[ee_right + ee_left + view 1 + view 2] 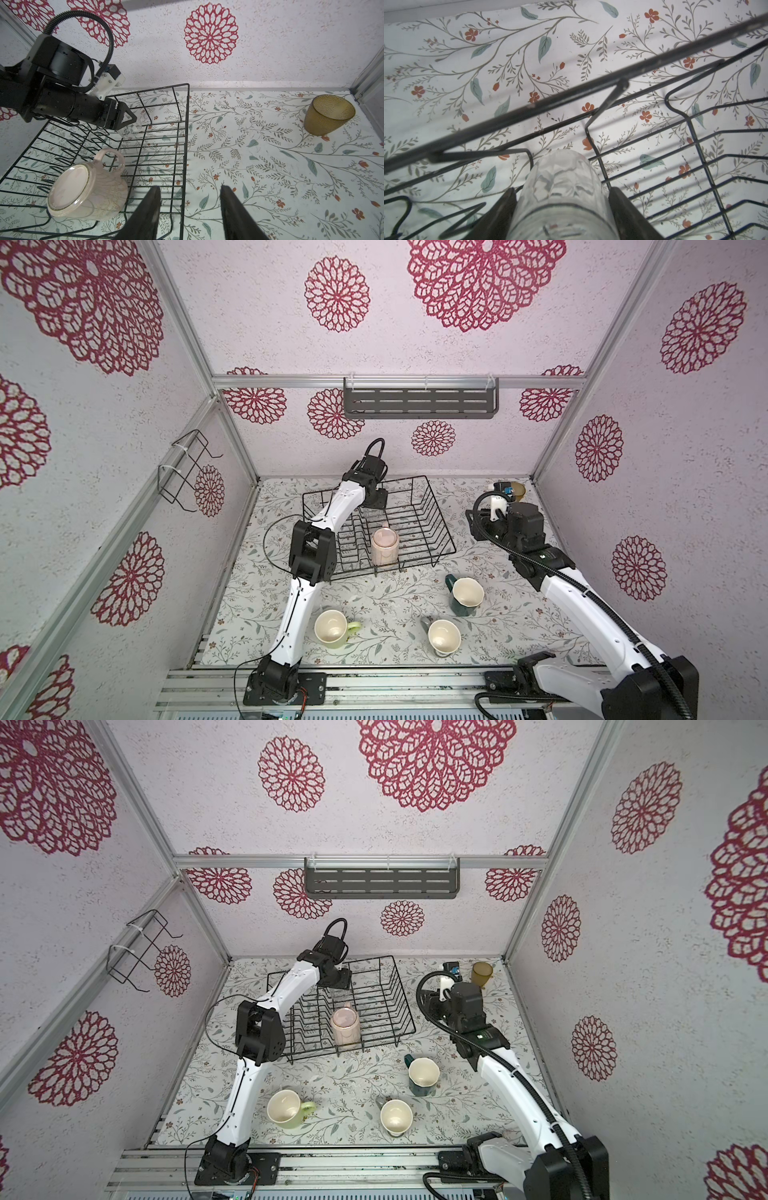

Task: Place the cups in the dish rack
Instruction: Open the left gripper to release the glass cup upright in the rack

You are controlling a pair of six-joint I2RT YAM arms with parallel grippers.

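The black wire dish rack (441, 526) (400, 1002) stands at the back of the table. A pale pink cup (384, 547) (87, 191) sits upside down inside it. My left gripper (562, 188) (133, 122) is shut on the clear glass (560, 182) (131, 131), held tilted over the rack's back edge, near the middle. My right gripper (190, 187) is open and empty above the rack's right edge. The amber tumbler (518, 489) (328, 116) stands upright in the back right corner. Teal (465, 597), grey (442, 637) and yellow-green (332, 628) mugs stand upright on the table in front.
A grey slotted shelf (419, 402) hangs on the back wall and a bent wire holder (187, 472) on the left wall. Walls close in the table on three sides. An aluminium rail (395, 680) with both arm bases runs along the front.
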